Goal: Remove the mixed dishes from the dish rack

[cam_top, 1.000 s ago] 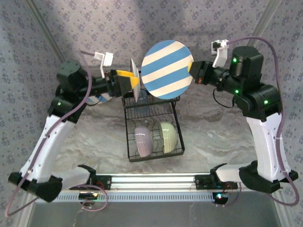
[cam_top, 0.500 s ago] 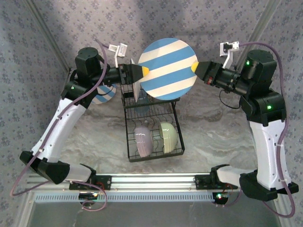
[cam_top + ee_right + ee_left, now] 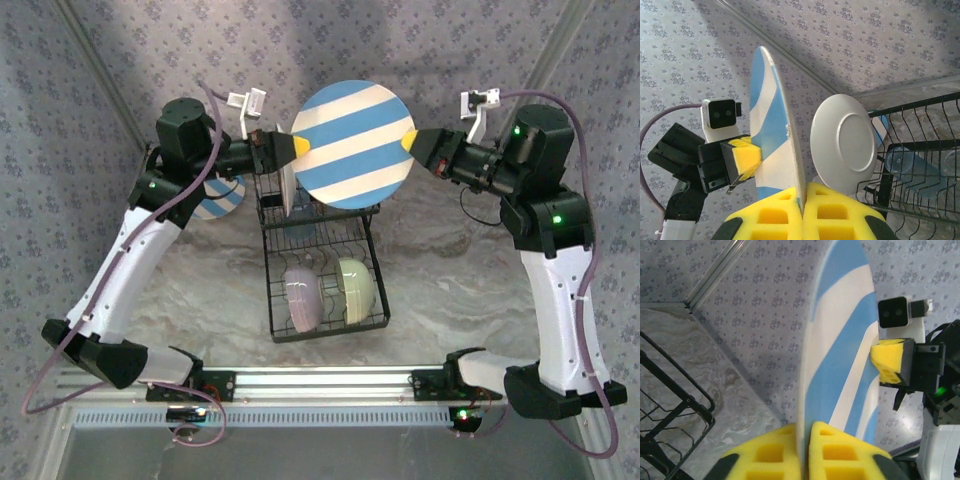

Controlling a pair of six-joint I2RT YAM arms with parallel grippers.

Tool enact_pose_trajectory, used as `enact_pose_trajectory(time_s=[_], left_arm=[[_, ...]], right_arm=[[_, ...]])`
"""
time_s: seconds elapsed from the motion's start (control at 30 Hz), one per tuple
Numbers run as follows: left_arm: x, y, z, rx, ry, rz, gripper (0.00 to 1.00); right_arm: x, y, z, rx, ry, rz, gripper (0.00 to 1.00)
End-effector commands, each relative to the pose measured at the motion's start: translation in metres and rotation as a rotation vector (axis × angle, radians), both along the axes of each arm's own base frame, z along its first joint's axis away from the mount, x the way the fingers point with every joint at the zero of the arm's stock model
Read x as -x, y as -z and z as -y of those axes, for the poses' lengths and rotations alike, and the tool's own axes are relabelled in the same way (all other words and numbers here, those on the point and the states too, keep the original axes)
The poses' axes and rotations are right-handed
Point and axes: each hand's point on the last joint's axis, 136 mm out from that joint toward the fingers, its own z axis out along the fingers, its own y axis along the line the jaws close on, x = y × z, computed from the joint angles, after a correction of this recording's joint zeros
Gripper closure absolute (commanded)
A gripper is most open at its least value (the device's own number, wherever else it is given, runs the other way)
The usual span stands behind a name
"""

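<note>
Top external view, blue-and-white striped plate (image 3: 352, 147) held aloft, one rim clamped by the left pincer (image 3: 297, 147), the opposite rim by the right pincer (image 3: 408, 141), dish rack (image 3: 330, 336) seated below both pincers.

Striped plate (image 3: 839, 352) in left tool (image 3: 805, 452)

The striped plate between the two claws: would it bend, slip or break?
Probably stiff: the striped plate shows a straight edge though pinched only at opposite rims by the left claw and right claw. Its smooth face may be slippery, so the yellow foam pads likely help. Held in mid-air, it could chip if dropped.
</note>
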Motion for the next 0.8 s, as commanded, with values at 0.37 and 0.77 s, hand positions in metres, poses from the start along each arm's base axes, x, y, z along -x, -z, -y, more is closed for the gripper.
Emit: enact_pose_trajectory(time_s=[0.37, 0.77], left_arm=[[-0.001, -0.015, -0.027, 0.028, -0.191, 0.007, 1.0], [-0.027, -0.041, -0.085, 0.122, -0.365, -0.005, 1.0]], right_arm=[[0.004, -0.005, 0.002, 0.0, 0.009, 0.059, 0.26], [-0.001, 0.024, 0.027, 0.177, 0.18, 0.044, 0.0]])
